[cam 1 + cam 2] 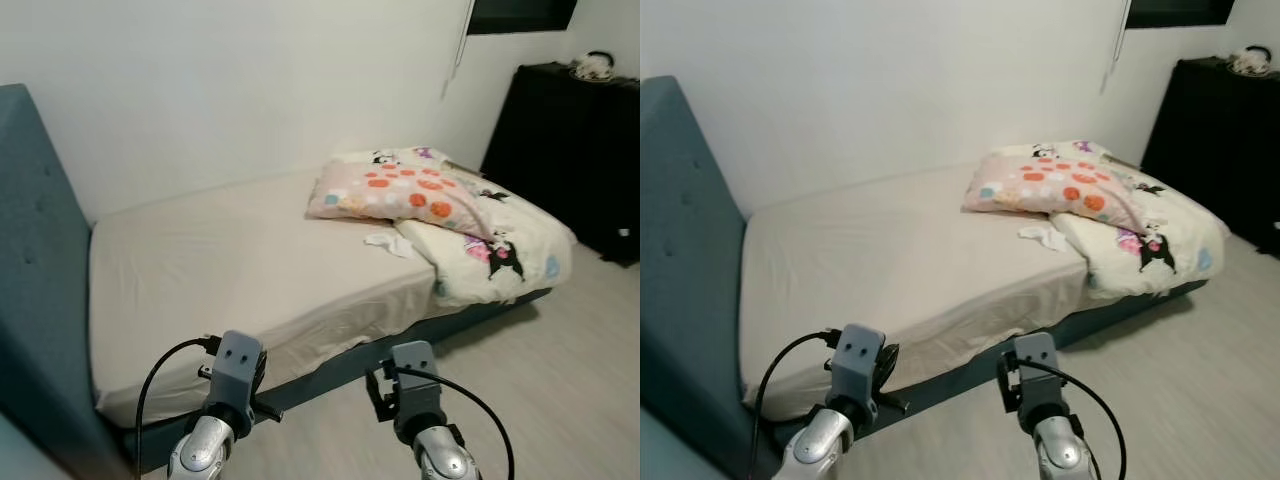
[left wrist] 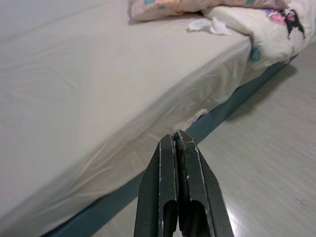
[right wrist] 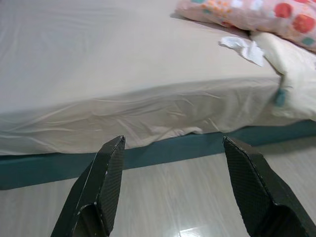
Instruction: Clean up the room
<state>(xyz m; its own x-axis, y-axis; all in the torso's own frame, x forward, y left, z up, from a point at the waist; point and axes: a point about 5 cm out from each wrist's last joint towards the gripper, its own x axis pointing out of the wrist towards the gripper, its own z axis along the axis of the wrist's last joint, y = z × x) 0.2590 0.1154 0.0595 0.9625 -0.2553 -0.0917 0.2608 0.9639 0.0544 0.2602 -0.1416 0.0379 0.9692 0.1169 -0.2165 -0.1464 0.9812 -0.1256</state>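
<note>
A bed [image 1: 230, 260] with a beige sheet stands before me. A pink pillow [image 1: 395, 192] with orange dots lies at its far end on a crumpled cartoon-print duvet [image 1: 500, 245]. A small white crumpled cloth [image 1: 388, 241] rests on the sheet beside the pillow, also seen as the white cloth [image 3: 245, 48]. My left gripper [image 2: 178, 137] is shut with nothing in it, held low above the floor by the bed's edge. My right gripper [image 3: 173, 143] is open and empty, facing the bed's side.
A blue padded headboard [image 1: 35, 260] rises on the left. A black dresser [image 1: 570, 140] stands at the back right with a small object [image 1: 594, 66] on top. Pale wood floor [image 1: 540, 390] runs along the bed's near side. A white wall lies behind.
</note>
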